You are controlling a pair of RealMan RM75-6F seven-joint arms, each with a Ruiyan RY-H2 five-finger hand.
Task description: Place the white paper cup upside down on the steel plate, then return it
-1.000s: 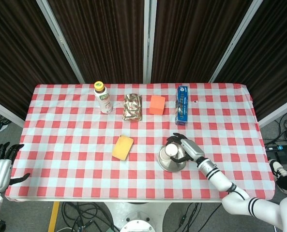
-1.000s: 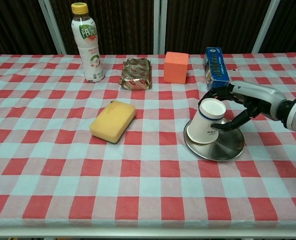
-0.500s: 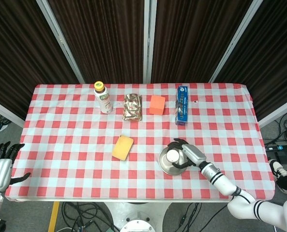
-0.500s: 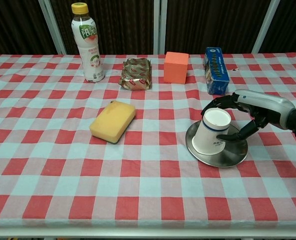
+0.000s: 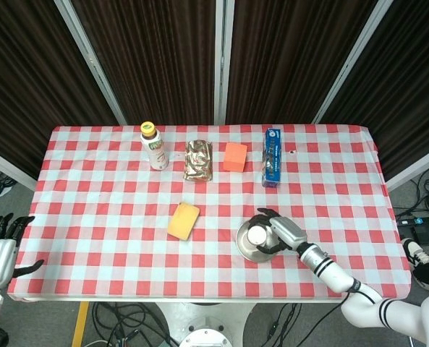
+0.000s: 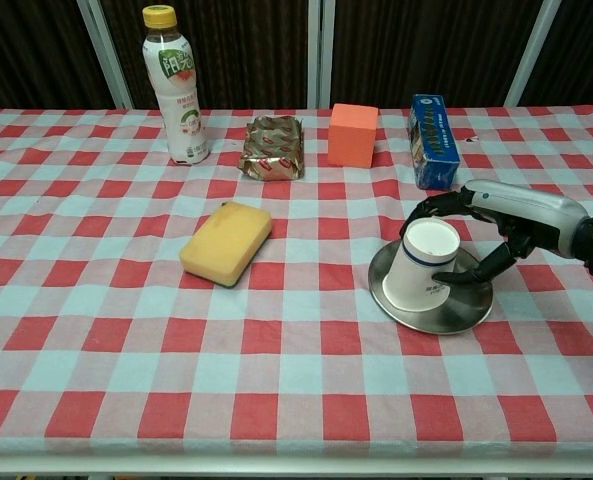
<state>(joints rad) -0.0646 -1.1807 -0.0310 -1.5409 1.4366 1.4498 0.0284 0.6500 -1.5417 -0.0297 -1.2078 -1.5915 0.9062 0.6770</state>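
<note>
On the checked table (image 6: pixel 96 330): one white paper cup (image 6: pixel 423 265), one steel plate (image 6: pixel 431 296), and five other single items.
Behind stand one bottle (image 6: pixel 172 84), one foil packet (image 6: pixel 272 146), one orange block (image 6: pixel 352 134) and one blue box (image 6: pixel 433 140); one yellow sponge (image 6: pixel 227 241) lies nearer the front. The right hand (image 6: pixel 496 228) wraps its fingers (image 6: pixel 438 204) round the cup, thumb low at its side, gripping it. The cup sits inverted on the plate, base up and tilted, blue band near the base, small print on its wall. The left hand (image 5: pixel 1 253) hangs off the table's corner, fingers spread, holding nothing.
</note>
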